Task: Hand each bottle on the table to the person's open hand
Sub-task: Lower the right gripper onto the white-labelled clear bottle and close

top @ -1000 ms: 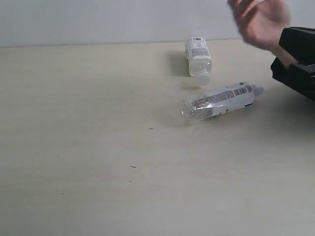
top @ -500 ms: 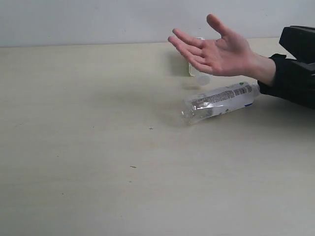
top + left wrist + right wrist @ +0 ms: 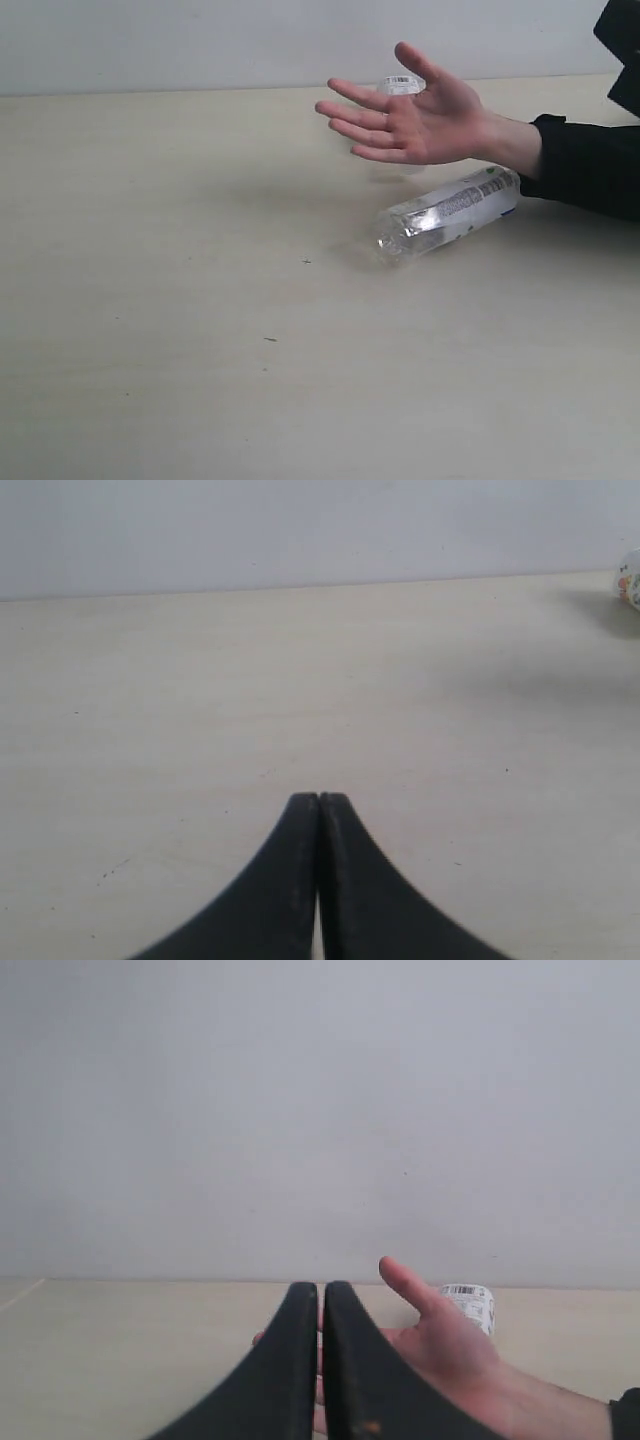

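Evidently work is left: the near bottle [image 3: 450, 210] lies on the table [image 3: 200, 300] beside the open hand [image 3: 425, 120], the far bottle [image 3: 398, 84] behind it, while the left gripper [image 3: 319, 805] and right gripper [image 3: 322, 1295] both have jaws pressed together, empty.

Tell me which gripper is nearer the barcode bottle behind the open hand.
Right. The right gripper points at the bottle past the hand; the left gripper is over the table, outside the exterior view.

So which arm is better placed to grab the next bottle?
Right, probably. The lying bottle and the open hand sit on its side; the left gripper faces mostly bare table.
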`<action>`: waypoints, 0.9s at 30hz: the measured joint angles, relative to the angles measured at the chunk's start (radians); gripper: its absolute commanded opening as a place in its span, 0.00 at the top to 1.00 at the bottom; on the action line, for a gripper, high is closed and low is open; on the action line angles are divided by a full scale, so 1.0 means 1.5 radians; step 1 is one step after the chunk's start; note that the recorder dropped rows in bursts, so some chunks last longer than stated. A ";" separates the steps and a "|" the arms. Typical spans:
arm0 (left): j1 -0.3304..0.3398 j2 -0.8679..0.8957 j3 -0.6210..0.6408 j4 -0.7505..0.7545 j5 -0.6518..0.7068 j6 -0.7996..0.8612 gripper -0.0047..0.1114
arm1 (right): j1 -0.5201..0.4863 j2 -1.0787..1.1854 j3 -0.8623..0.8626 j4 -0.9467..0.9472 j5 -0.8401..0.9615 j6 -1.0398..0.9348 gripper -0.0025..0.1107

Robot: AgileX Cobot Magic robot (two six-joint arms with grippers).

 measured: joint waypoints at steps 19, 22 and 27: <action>0.000 0.000 0.000 0.000 0.000 0.000 0.94 | 0.000 0.324 -0.372 -0.279 0.580 -0.336 0.59; 0.000 0.000 0.000 0.000 0.000 0.000 0.94 | 0.000 0.385 -0.375 -0.333 0.616 -0.384 0.51; 0.000 0.000 0.000 0.000 0.000 0.000 0.94 | 0.000 0.476 -0.375 -0.365 0.599 -0.445 0.36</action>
